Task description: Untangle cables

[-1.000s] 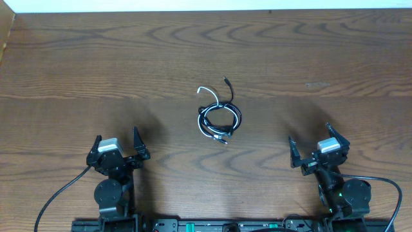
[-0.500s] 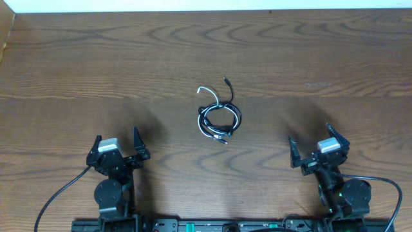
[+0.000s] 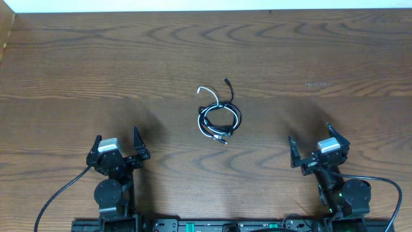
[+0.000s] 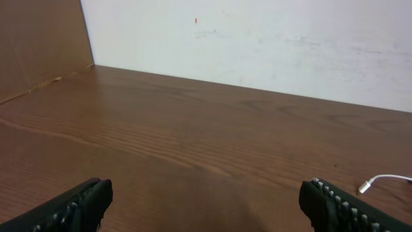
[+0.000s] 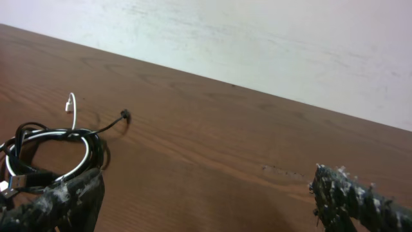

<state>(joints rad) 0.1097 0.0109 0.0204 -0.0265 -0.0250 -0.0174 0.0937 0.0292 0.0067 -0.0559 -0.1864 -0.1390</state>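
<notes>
Tangled thin black and white cords [image 3: 219, 119] on brown wooden surface [image 3: 96, 64], ahead between left jaws and right jaws, both apart, empty; untangling seemingly unstarted, calls for a reach.

From overhead, light falls soft and even on the table [image 3: 77, 64], with no glare, and the wood grain is sharp across the frame. Faint, blurred shadows darken the wood just above the left gripper [image 3: 116, 135] and the right gripper [image 3: 309, 134]. The cables [image 3: 219, 118] at centre look crisp. In both wrist views the wall [image 4: 257, 38] is bright and slightly washed out, and the fingers [image 4: 77, 205] in the lower corners are soft. A dim patch shades the lower middle of the left wrist view.
</notes>
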